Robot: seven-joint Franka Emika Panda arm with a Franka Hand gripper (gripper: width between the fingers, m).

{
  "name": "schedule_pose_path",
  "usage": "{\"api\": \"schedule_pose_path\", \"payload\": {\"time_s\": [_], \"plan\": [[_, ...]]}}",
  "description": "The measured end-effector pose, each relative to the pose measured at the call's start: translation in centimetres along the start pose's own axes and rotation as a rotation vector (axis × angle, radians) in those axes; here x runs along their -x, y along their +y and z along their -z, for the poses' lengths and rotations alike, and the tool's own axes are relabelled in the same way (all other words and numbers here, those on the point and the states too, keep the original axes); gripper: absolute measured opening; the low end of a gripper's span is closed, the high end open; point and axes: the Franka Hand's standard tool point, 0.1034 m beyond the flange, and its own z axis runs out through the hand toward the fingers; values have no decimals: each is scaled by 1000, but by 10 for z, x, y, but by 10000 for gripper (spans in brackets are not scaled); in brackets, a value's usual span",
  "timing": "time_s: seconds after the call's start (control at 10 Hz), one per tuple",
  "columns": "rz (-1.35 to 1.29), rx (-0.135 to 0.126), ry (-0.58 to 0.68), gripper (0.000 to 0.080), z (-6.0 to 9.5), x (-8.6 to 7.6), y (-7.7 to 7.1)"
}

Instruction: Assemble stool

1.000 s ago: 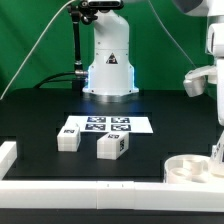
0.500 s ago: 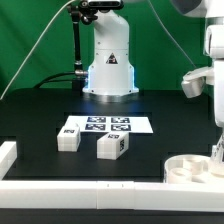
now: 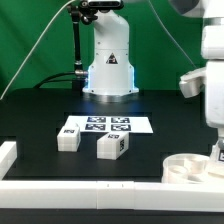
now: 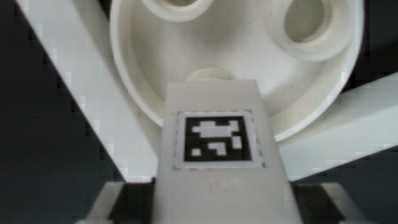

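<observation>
Smooth white plastic seat (image 4: 231,45) and leg (image 4: 215,98); matt black table (image 3: 40,112).

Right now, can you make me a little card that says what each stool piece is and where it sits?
end effector: above the seat, shut on one leg
held leg: tag faces the wrist camera; contact with the seat cannot be told
seat: round, white, with holes, low on the exterior view's right
first loose leg: in front of the marker board, toward the exterior view's left
second loose leg: beside it, tag showing
marker board: flat, middle of the scene
</observation>
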Motion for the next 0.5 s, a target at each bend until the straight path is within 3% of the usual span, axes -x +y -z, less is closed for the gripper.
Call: {"api": "schedule_pose_path", "payload": {"time_s": [0.2,0.5], "plan": [[-267,-35,28,338,0,4,4],[-425,-36,25,338,0,3,3]]}}
